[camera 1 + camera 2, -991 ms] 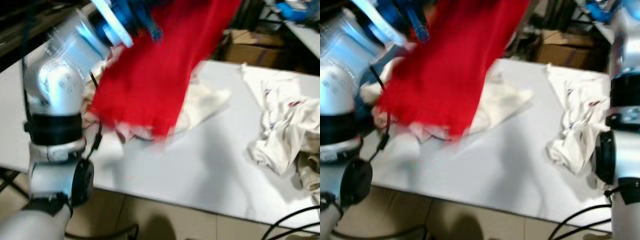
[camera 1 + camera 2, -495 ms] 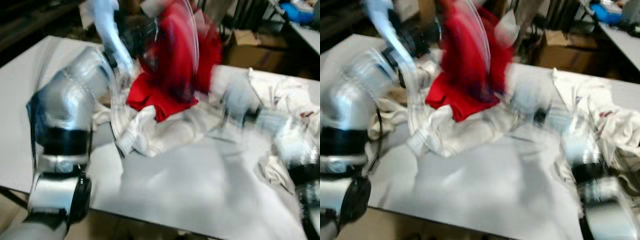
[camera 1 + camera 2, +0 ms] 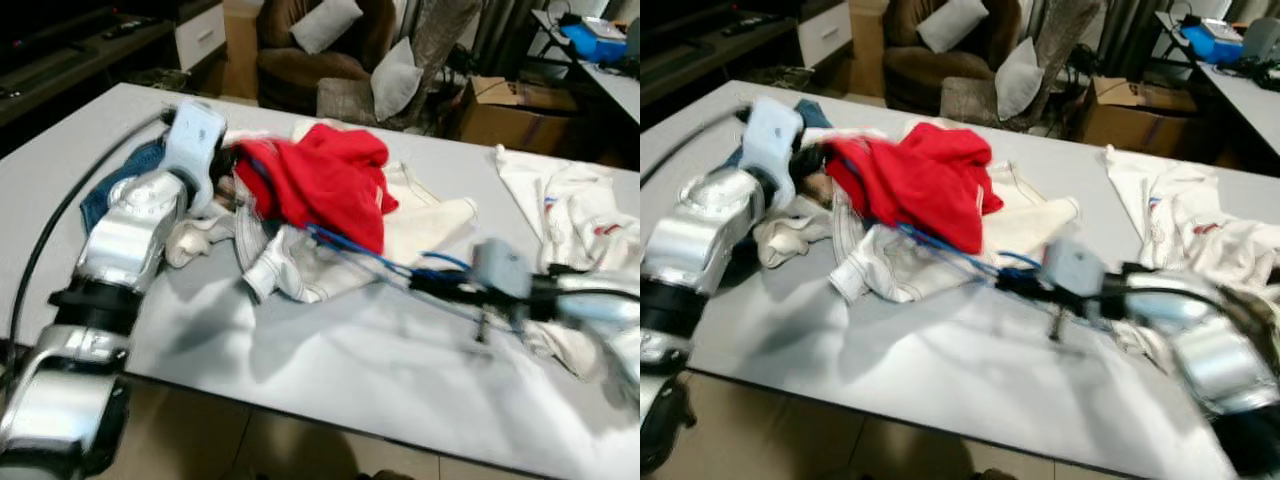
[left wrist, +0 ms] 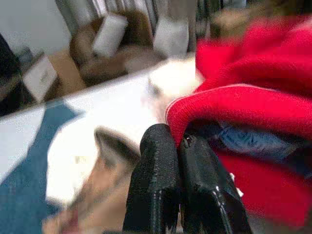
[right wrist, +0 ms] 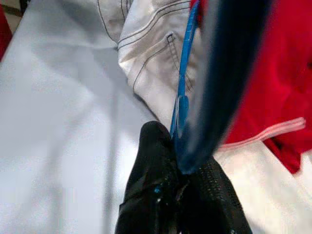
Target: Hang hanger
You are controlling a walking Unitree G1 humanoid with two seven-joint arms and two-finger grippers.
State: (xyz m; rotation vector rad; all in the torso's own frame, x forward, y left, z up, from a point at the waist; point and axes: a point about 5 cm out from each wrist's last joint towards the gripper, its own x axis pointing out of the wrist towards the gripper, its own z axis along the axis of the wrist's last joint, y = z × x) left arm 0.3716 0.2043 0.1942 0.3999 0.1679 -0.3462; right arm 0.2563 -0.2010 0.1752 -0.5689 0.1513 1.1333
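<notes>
Pulling the blue hanger (image 3: 365, 255) free of the heap looked like the step in hand, and doing it well would call for a slow, level draw toward three o'clock, so the clothes did not drag along.

At nine o'clock on the white table (image 3: 330, 365), the left gripper (image 4: 179, 146) sat against the heap with its two black fingers pressed together, clenched on the hem of the red shirt (image 3: 325, 185). A blue cloth (image 3: 115, 185) lay under that arm. Holding the shirt down there should let the hanger slide out.

At the middle, the hanger ran from under the red shirt, across a white garment (image 3: 300, 265), toward three o'clock. The right gripper (image 5: 178, 163) was clamped on its blue end, just above the tabletop.

In the way were the red shirt draped over the hanger's far end and the white garment beneath it; either could snag. At three o'clock lay more white clothes (image 3: 580, 215), close by the right arm. At twelve o'clock, beyond the table, stood an armchair with cushions (image 3: 330, 25) and a cardboard box (image 3: 510, 105).
</notes>
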